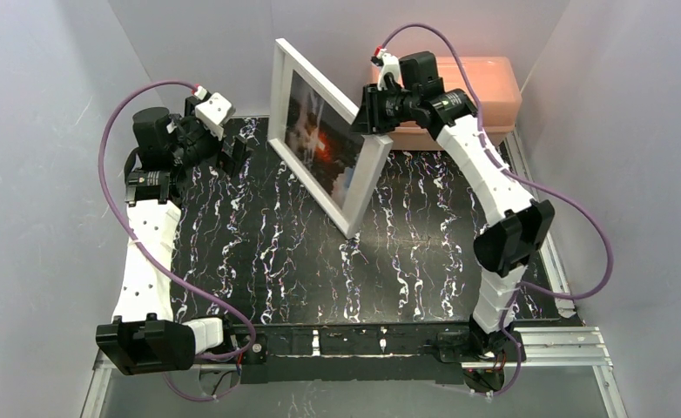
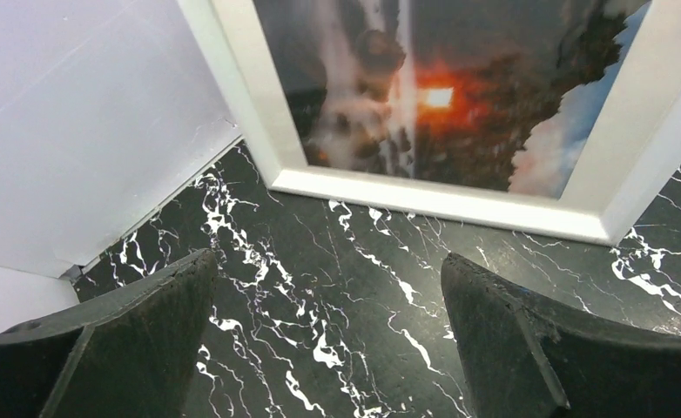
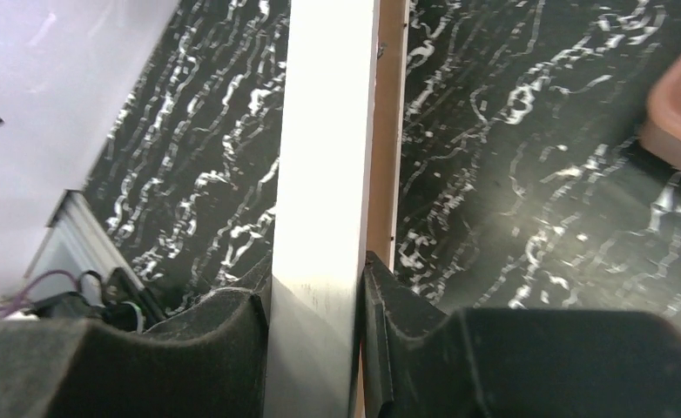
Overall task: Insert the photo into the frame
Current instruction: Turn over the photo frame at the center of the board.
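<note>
At upper centre, the frame (image 1: pixel 279 96) stands on edge on the table (image 1: pixel 320 270), the photo (image 1: pixel 320 139) showing inside; the right gripper (image 3: pixel 315 283) pinches the frame's upper edge, the left gripper (image 2: pixel 328 270) gapes empty at left.

Your black, white-veined table (image 1: pixel 259 261) carried the frame (image 1: pixel 281 91), standing on its lower edge, and a pink box (image 1: pixel 485 83) at the far right.

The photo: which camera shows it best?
The left wrist view: the photo fills the top, orange glow clear, inside the frame. The top view shows it small and slanted; the right wrist shows only the frame's edge.
</note>
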`<state>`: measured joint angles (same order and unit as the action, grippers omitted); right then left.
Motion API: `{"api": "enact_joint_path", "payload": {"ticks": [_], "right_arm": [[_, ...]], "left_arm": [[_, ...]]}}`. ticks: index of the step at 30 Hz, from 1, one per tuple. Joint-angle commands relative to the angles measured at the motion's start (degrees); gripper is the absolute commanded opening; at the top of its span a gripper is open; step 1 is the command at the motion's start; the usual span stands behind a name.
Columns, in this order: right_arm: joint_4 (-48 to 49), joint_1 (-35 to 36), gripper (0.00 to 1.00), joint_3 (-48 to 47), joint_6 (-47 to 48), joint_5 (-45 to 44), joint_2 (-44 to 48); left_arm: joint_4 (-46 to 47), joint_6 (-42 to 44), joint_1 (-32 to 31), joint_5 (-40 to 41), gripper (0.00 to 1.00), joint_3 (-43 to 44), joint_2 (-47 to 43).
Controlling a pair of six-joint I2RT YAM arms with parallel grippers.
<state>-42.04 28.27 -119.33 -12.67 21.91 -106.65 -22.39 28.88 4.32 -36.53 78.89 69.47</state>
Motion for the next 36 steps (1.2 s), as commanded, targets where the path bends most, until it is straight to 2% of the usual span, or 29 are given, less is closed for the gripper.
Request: {"api": "enact_joint_path", "payload": {"ticks": [1,3,5,8,9,13,18,23,25,34,36], "right_arm": [[-0.1,1.7,0.01,-5.6,-8.2,7.9,-5.4],[0.2,2.1,0.01,-4.5,-10.1,8.7,-4.3],[2.4,2.8,0.01,1.0,-11.5,7.8,-0.4],[11.0,3.1,0.01,16.9,-16.2,5.9,9.4],[14.3,3.0,0.01,24.8,-17.6,5.2,12.6],[23.1,3.0,0.01,43.5,-20.4,2.9,23.3],[29.8,2.6,0.01,57.9,-21.1,0.4,30.1],[41.4,2.7,0.01,74.0,-24.1,-3.3,35.2],[45.1,2.7,0.03,78.3,-23.4,-5.2,35.8],[49.8,2.6,0.11,88.6,-19.1,-8.8,34.4],[51.3,2.6,0.21,90.5,-19.1,-10.7,34.4]], "left_arm": [[2.3,-2.5,0.8,-1.4,0.98,-1.3,-1.9],[2.3,-2.9,1.1,-1.3,0.98,-1.7,-2.1],[2.4,-3.1,1.7,-1.2,0.98,-2.2,-2.4],[2.0,-3.4,2.7,-0.9,0.99,-3.6,-2.4],[1.6,-3.2,3.0,-0.5,0.99,-4.2,-2.3],[-1.0,-2.6,4.2,0.3,0.99,-5.9,-0.3],[-2.6,-0.4,5.7,1.3,0.98,-8.7,1.3],[-7.2,2.9,6.0,2.0,0.98,-10.0,2.9],[-8.0,3.3,6.3,2.2,0.98,-11.0,3.4],[-6.7,1.6,7.2,1.7,0.99,-14.8,4.3],[-6.3,1.1,7.2,1.4,0.99,-15.1,4.6]]}}
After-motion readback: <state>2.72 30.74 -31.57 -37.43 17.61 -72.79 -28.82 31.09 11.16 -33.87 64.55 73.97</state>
